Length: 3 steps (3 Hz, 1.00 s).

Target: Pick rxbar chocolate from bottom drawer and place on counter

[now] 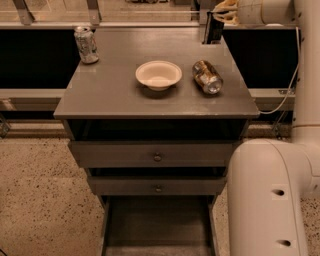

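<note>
The gripper [222,12] hangs over the far right corner of the counter [115,95], and the top edge cuts part of it off. Just under it, the black bar [214,32] has print too small to read. Well below the gripper, the lower edge cuts off the bottom drawer [157,222], so its front part is out of view.

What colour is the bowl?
The bowl is cream, camera view. The hand, top right, holds the black rxbar chocolate.

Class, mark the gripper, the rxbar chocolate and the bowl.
gripper [220,15], camera view: between fingertips, over the counter's [110,95] far right corner
rxbar chocolate [213,32], camera view: middle of its black wrapper
bowl [158,75], camera view: centre of its hollow
</note>
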Available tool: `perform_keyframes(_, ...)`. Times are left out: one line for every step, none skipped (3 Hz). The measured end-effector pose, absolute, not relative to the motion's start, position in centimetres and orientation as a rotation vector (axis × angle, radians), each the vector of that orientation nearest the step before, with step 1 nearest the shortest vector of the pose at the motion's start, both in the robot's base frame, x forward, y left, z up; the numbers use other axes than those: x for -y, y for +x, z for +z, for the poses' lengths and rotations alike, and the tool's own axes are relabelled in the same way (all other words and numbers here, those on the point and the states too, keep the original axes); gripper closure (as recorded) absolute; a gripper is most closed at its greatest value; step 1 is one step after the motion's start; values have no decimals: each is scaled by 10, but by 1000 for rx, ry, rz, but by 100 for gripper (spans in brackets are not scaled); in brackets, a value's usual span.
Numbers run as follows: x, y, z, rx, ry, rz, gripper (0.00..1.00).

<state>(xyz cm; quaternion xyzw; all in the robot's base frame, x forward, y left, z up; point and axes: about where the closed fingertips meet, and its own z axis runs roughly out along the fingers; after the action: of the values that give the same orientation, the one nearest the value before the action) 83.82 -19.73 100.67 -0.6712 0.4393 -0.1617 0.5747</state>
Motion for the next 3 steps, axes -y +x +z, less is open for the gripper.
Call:
perform_keyframes(182,859,997,-1061,-1531,-372,100)
perform_keyframes(171,876,991,-1095,-1509,-387,100)
perform_keyframes(154,885,983,-1105,-1506,-366,82)
